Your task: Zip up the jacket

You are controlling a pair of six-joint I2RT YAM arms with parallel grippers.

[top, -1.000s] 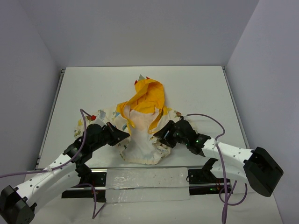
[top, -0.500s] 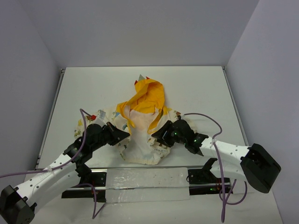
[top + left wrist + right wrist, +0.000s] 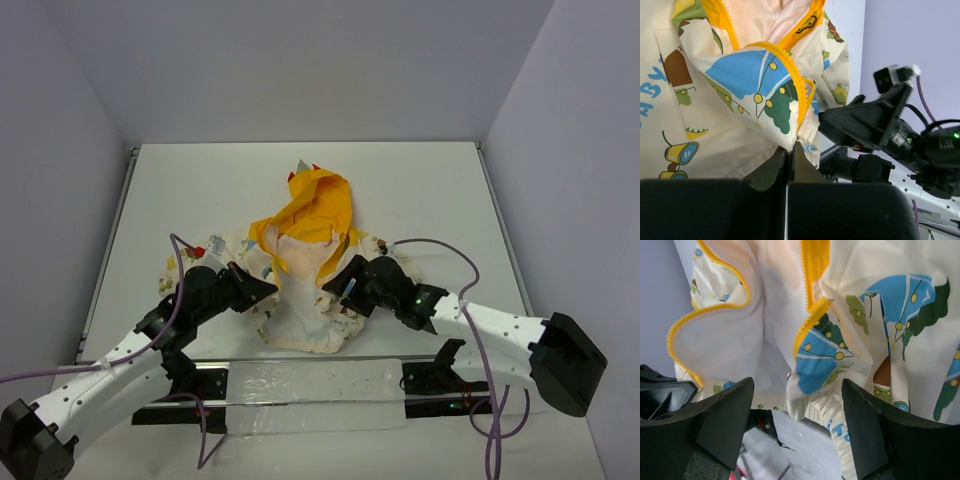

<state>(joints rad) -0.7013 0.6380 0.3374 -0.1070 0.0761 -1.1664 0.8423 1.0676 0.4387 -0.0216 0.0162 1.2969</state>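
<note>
The jacket [image 3: 300, 305] lies open in the middle of the table, cream with cartoon prints, its yellow-orange hood [image 3: 312, 208] folded toward the back. My left gripper [image 3: 272, 290] is shut on the jacket's lower front edge [image 3: 799, 131], just below the yellow zipper teeth [image 3: 790, 65]. My right gripper [image 3: 333, 288] is at the opposite front panel and stands open. In the right wrist view, the panel's blue-printed lower corner [image 3: 822, 365] hangs between the right gripper's [image 3: 797, 407] spread fingers [image 3: 875, 425], apart from both. The other yellow zipper edge [image 3: 807, 325] runs above it.
The white table [image 3: 200, 190] is walled on three sides. A clear plastic strip [image 3: 310, 385] lies along the near edge between the arm bases. Purple cables [image 3: 440, 248] loop off both arms. The right gripper's black body [image 3: 865, 122] sits close beside the left fingertips.
The right gripper has opened wider and edged slightly left toward the jacket's front panel. The left gripper keeps its hold and has not moved.
</note>
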